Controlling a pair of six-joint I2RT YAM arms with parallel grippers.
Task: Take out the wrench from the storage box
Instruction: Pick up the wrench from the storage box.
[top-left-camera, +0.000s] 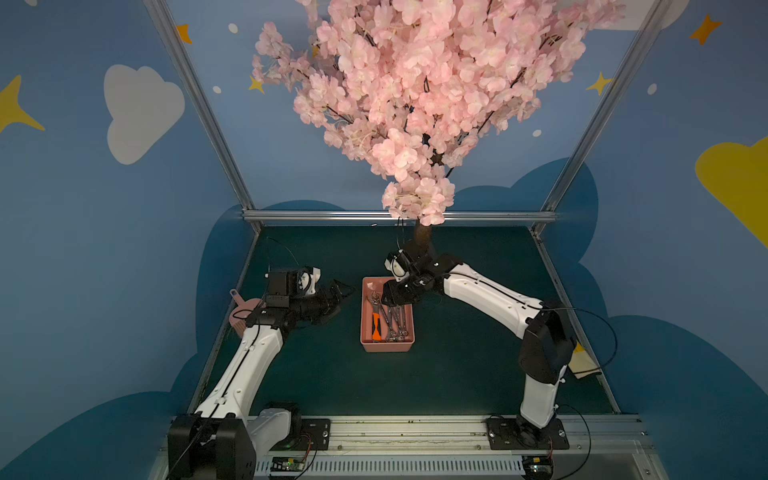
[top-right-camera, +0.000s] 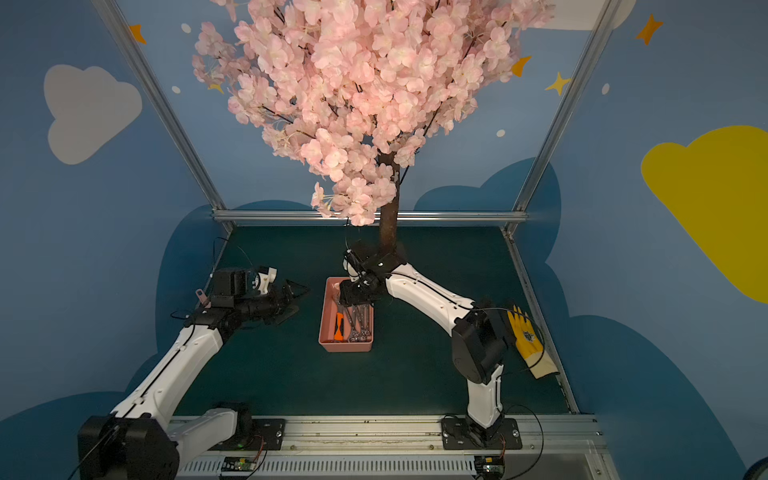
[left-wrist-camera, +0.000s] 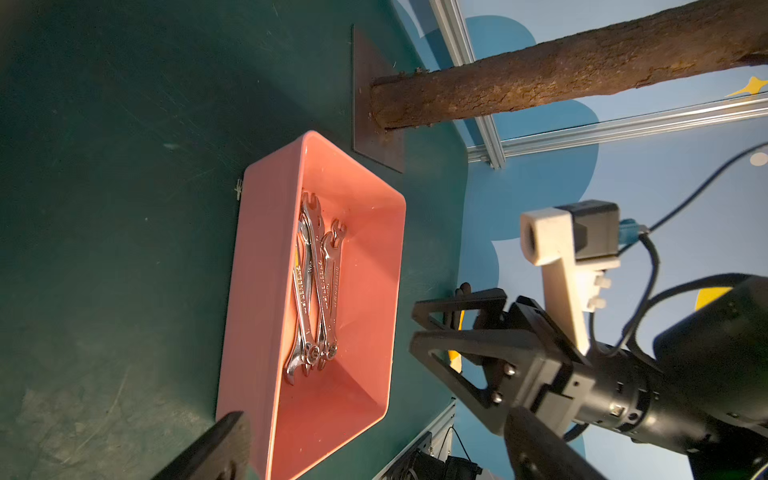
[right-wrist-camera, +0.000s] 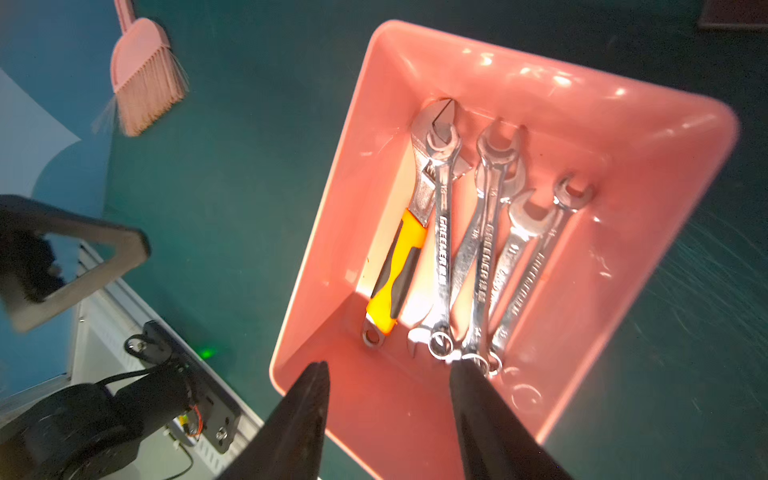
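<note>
Salmon storage box (top-left-camera: 386, 345) ringed by mat (top-left-camera: 457, 332); right gripper (right-wrist-camera: 390, 365) above (jaws parted).

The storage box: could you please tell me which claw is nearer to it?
Right. The right claw hangs above the far end of the storage box, pointing down into it. The left claw sits off to the box's side over the green mat, clear of its wall.

Salmon-pink storage box (right-wrist-camera: 648, 174) — chrome wrenches (right-wrist-camera: 482, 266) lying lengthwise inside.
</note>
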